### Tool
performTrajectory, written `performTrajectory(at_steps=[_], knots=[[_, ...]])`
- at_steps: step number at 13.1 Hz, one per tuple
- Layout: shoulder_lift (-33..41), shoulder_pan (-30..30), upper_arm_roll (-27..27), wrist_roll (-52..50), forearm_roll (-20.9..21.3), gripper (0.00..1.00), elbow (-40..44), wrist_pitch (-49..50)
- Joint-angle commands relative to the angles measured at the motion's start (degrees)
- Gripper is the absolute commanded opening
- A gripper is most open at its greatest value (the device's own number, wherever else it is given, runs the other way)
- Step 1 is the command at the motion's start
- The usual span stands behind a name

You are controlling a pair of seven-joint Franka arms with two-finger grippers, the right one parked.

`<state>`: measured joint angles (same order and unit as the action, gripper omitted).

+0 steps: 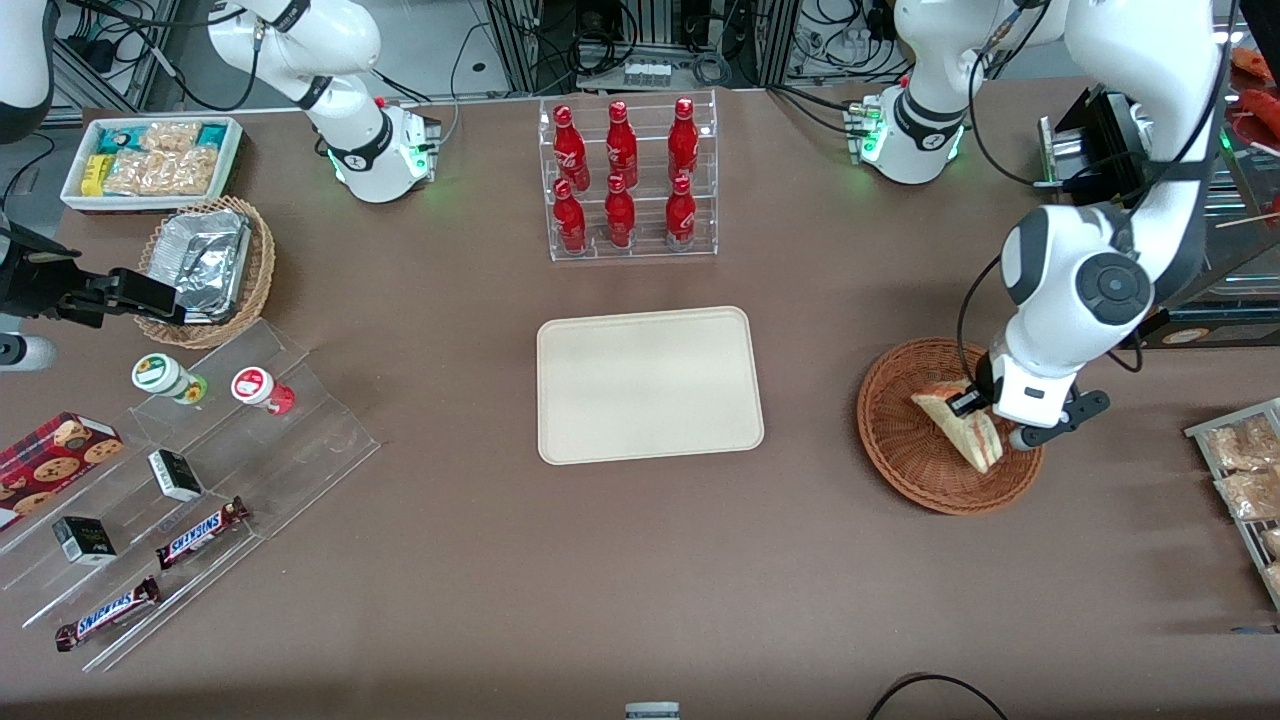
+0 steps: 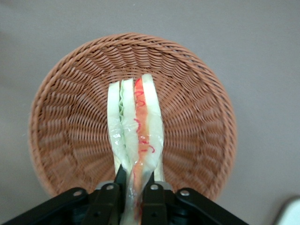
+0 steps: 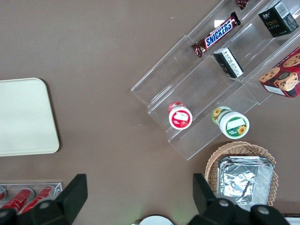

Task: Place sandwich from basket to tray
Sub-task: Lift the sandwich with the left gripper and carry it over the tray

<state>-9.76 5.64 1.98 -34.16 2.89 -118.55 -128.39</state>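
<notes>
The sandwich [image 1: 962,425] [image 2: 136,126], a clear-wrapped wedge with red, orange and green layers, is held on edge over the inside of the reddish-brown wicker basket [image 1: 900,425] [image 2: 70,122]. My left gripper [image 1: 975,402] [image 2: 136,180] is shut on the sandwich's end, one black finger [image 2: 121,174] pressed against each bread face. I cannot tell whether the wedge still touches the basket floor. The cream tray [image 1: 650,385] [image 3: 23,117] lies flat at the table's middle, apart from the basket, toward the parked arm's end, with nothing on it.
A clear rack of red bottles [image 1: 627,180] stands farther from the camera than the tray. Acrylic steps with snack bars and cups [image 1: 200,470], a tan foil-lined basket [image 1: 205,265] and a white snack bin [image 1: 150,160] lie toward the parked arm's end. A snack rack [image 1: 1245,480] stands beside the basket.
</notes>
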Motion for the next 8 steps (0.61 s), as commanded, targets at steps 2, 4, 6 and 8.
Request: performTrajectory(at_steps=[2,4,6,8], knots=[[-1.04,8.66,-0.05,-2.14,0.8,0.0,11.91,12.01],[-3.58,14.98,0.04,-2.75,0.72,0.0,16.39,12.37],[-6.22,19.73,0.12,-3.71,-0.07,0.0,20.0,12.9],[-10.78,23.96,0.12,-6.17,-0.16,0.0,24.48,12.9]])
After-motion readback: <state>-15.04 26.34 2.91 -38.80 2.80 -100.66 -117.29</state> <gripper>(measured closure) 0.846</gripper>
